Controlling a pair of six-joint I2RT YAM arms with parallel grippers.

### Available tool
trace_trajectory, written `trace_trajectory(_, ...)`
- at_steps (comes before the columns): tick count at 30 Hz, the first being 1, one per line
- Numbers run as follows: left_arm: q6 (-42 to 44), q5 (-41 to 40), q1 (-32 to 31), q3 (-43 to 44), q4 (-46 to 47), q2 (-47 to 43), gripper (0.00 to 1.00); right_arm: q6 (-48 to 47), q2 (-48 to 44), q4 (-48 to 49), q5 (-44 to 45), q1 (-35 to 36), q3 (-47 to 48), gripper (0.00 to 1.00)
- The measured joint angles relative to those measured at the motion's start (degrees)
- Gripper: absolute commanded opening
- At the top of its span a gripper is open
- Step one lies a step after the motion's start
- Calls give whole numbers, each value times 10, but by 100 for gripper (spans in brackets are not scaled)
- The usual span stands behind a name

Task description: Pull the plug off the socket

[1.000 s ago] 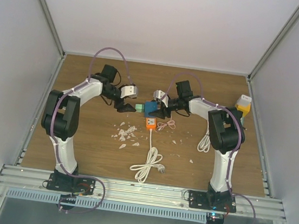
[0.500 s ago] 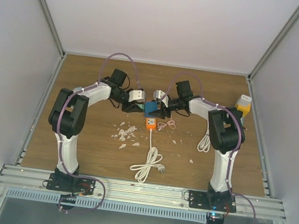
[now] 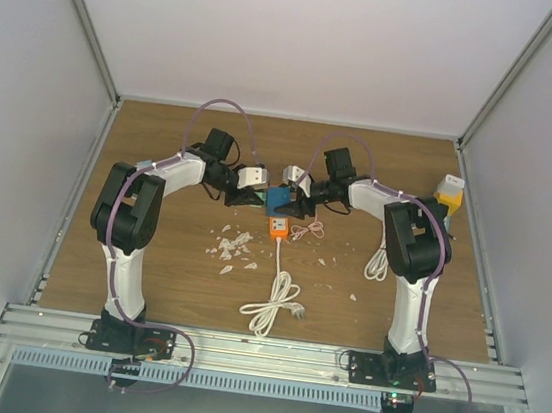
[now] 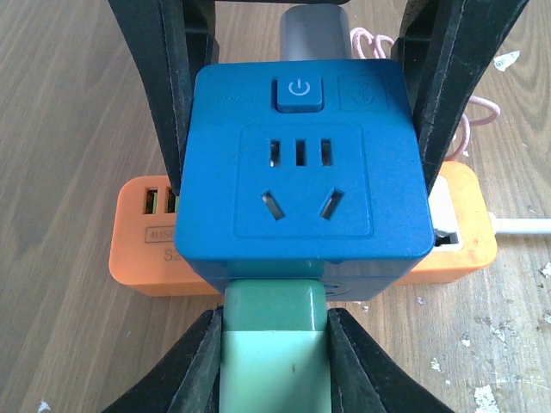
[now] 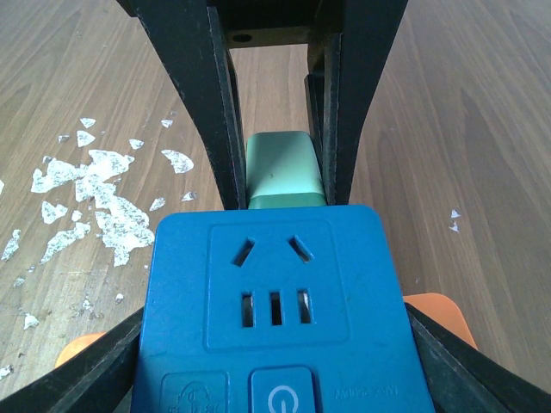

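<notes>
A robotics lab test cell. A wooden bench (image 3: 146, 281) is boxed in by plain white panels (image 3: 307, 39) along its far, left and right edges. Aluminium rails (image 3: 258, 350) run along the near edge, where a left arm (image 3: 128, 219) and a right arm (image 3: 414, 249) are bolted near the corners. White flakes (image 3: 233, 247) litter the bench's middle.

Pale green plug (image 4: 275, 348) flush against one side of blue cube socket (image 4: 303, 185), outlet face and power button upward.
</notes>
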Motion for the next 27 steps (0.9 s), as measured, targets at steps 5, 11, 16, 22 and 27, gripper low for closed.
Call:
trace_trajectory(5,0,-1,0,-1,2,0,16,0,1,-2,0,0,2,9)
trace_trajectory(11,7,-4,0,-2,2,0,14,4,1,-2,1,0,2,7)
trace_trajectory(16,17,-5,5,-2,1,-1,14,6,1,-2,2,0,2,6)
trace_trajectory(22,31,-3,14,-12,0,-7,13,12,1,4,5,6,2,6)
trace_trajectory(27,42,-1,26,-29,-3,-20,13,19,1,12,12,17,2,6)
